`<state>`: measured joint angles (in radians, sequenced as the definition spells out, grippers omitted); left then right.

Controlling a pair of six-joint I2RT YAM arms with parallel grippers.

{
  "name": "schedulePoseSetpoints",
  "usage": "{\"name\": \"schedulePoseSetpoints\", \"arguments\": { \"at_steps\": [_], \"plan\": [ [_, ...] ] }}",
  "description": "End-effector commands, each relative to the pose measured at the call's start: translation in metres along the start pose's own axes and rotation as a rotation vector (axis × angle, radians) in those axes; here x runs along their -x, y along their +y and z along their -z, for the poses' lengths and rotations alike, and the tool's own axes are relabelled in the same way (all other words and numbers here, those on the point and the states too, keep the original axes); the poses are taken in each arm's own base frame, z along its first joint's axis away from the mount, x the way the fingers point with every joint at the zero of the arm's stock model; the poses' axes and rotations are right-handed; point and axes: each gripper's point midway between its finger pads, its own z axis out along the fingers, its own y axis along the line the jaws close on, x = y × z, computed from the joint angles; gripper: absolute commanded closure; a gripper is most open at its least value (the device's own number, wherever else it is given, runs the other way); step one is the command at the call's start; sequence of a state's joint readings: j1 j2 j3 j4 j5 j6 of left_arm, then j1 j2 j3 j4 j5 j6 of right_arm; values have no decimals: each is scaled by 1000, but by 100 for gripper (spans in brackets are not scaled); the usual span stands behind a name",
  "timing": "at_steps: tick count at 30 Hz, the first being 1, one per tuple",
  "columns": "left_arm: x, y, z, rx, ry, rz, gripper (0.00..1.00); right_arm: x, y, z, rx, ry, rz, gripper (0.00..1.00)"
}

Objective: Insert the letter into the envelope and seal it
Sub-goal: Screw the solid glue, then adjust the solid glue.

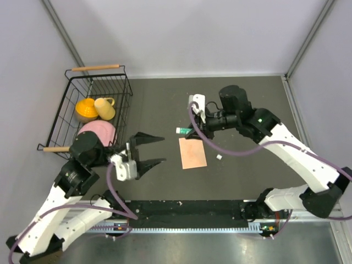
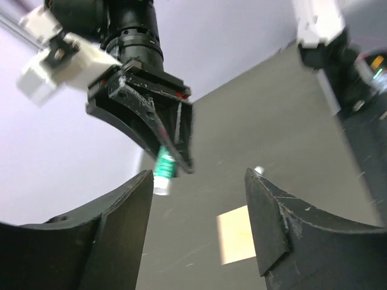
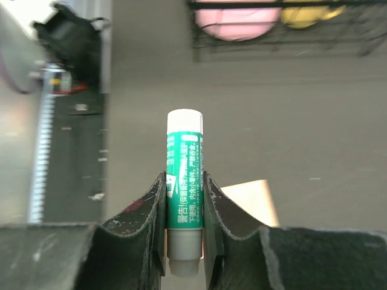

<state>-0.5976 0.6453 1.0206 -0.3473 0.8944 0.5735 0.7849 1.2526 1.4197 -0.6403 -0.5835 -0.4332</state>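
The peach envelope (image 1: 192,153) lies flat on the dark table, its flap shut as far as I can tell. It also shows in the left wrist view, the envelope (image 2: 239,234), and behind the jaws in the right wrist view, the envelope (image 3: 254,199). The letter does not show. My right gripper (image 1: 192,131) hovers just beyond the envelope's far edge. It is shut on a green-and-white glue stick (image 3: 184,175), whose uncapped end is towards the wrist. My left gripper (image 1: 159,149) stands open to the left of the envelope with nothing between its fingers (image 2: 121,229).
A black wire basket (image 1: 126,82) at the far left holds a pink bowl (image 1: 98,131), an orange bowl and a yellow cup (image 1: 104,108). A small white cap (image 1: 219,157) lies right of the envelope. Grey walls close in the table.
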Motion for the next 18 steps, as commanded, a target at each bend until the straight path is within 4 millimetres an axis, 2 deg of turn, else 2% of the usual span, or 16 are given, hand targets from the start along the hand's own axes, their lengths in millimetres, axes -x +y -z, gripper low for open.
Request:
{"name": "schedulePoseSetpoints", "arguments": {
  "at_steps": [1, 3, 5, 10, 13, 17, 18],
  "plan": [
    [-73, 5, -5, -56, 302, -426, 37, 16, 57, 4, 320, -28, -369, 100],
    [-73, 4, -14, -78, 314, -469, 38, 17, 59, 1, 352, -23, -404, 100],
    [-73, 16, -17, -43, 350, -528, 40, 21, 64, 1, 396, -31, -424, 100],
    [-76, 25, -27, -18, 401, -568, 40, 21, 67, -3, 430, -20, -475, 100],
    [-65, 29, -32, -11, 375, -581, 40, 20, 66, -8, 449, -9, -504, 100],
    [-61, 22, -39, -35, 348, -590, 48, 21, 64, -13, 471, -2, -540, 100],
    [-62, 20, -41, -42, 347, -588, 55, 23, 64, -13, 475, -5, -539, 100]
  ]
}}
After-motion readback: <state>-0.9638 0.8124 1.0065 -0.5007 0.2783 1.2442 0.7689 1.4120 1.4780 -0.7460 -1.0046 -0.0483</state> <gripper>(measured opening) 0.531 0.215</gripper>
